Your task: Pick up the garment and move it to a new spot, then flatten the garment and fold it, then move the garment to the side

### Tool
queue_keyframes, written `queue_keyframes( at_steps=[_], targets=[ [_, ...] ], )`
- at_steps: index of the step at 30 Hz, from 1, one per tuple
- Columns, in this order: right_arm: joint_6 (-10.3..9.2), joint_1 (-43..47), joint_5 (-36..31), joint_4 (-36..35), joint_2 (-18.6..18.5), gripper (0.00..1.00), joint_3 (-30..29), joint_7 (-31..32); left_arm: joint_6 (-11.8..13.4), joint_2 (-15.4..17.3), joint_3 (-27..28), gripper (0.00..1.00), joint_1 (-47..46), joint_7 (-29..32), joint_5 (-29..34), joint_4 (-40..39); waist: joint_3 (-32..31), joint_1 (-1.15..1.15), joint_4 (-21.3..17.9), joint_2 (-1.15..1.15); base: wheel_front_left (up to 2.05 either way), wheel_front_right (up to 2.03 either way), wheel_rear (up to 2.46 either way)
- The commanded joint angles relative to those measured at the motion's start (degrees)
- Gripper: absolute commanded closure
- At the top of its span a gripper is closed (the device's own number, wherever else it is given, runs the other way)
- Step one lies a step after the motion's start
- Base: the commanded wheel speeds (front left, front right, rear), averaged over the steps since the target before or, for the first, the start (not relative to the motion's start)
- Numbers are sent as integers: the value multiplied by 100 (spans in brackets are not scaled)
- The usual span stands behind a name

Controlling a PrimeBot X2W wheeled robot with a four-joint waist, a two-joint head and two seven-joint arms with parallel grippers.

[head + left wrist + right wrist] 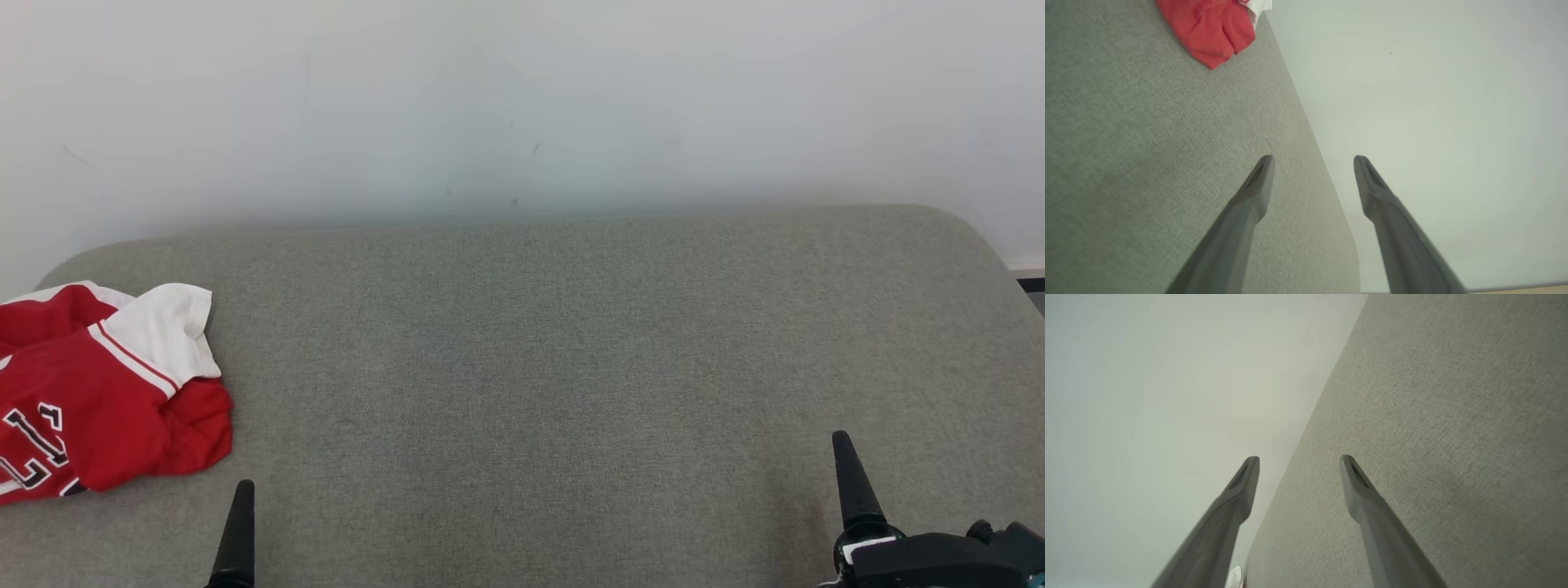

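Crumpled red garment (98, 392) sits far left, near the left hand (1312, 163); right hand (1298, 459) is well apart; both hands wide open, holding nothing.

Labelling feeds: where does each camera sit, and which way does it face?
Head: on the head, facing forward and down over cushion to wall; left finger and right finger at bottom.
Left wrist: along the open left gripper, over cushion edge to wall.
Right wrist: along the open right gripper, likewise.
Shared: head and left wrist show the garment.
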Motion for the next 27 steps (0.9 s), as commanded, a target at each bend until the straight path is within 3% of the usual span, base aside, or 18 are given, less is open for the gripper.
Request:
queue_keyframes(
  at_steps=[1, 27],
  targets=[
    [10, -35, -293, -64, -20, 0, 36, -68, 25, 38, -15, 0, 14, -65, 288, -124, -12, 0, 4, 0, 0, 0, 0],
    [13, 62, -3235, 34, -25, 0, 335, -472, 239, 54, -239, 0, 291, -553, 3309, -337, -155, 0, -17, 0, 0, 0, 0]
  ],
)
